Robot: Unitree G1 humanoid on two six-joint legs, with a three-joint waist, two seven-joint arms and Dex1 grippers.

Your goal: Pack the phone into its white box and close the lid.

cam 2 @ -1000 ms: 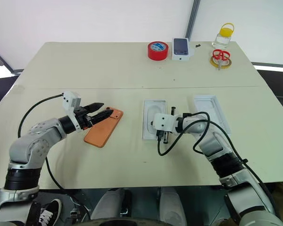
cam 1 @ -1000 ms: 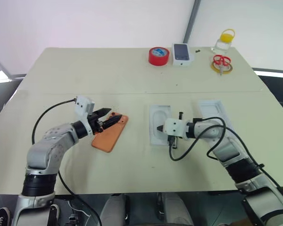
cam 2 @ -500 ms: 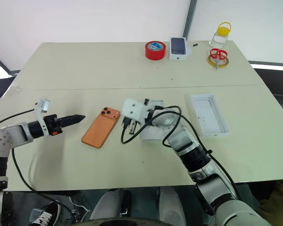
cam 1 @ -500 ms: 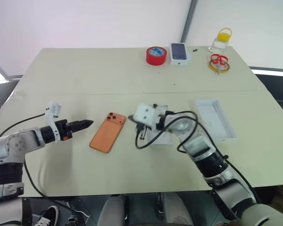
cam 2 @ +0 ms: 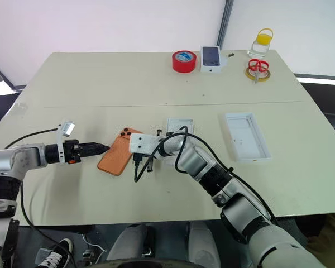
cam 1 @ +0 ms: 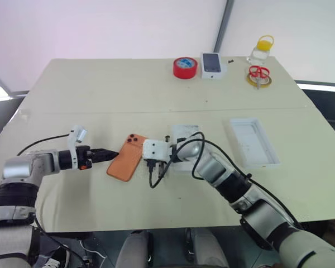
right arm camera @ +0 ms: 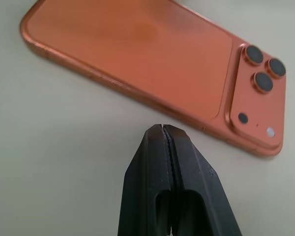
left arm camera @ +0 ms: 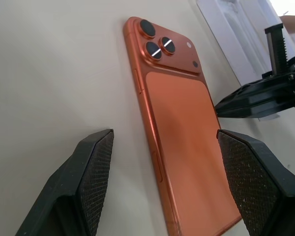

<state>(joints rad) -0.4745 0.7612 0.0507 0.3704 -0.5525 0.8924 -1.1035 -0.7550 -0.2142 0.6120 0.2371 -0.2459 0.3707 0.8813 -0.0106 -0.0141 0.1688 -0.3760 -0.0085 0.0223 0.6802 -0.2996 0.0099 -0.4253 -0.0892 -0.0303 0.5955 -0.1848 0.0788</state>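
Note:
The orange phone point(cam 1: 128, 158) lies flat on the table, back up, with its camera cluster point(left arm camera: 160, 43) at the far end. My left gripper point(cam 1: 107, 152) is low at the phone's left side and open. In the left wrist view its fingers point(left arm camera: 94, 172) stand on either side of the phone's near end, not closed on it. My right gripper point(right arm camera: 163, 132) is shut and empty, its tip just short of the phone's right long edge. The white box point(cam 1: 183, 133) sits behind my right arm, partly hidden. To the right, the lid point(cam 1: 254, 142) lies open side up.
Along the far edge are a red tape roll point(cam 1: 185, 67), a small white box with a phone picture point(cam 1: 213, 63), a yellow-capped jar point(cam 1: 260, 49) and red scissors on a yellow ring point(cam 1: 261, 74). Black cables loop from both wrists.
My right arm swung left from the white box to the phone's right edge. My left gripper drew back off the phone to the left, then returned to its left side. The phone stayed put.

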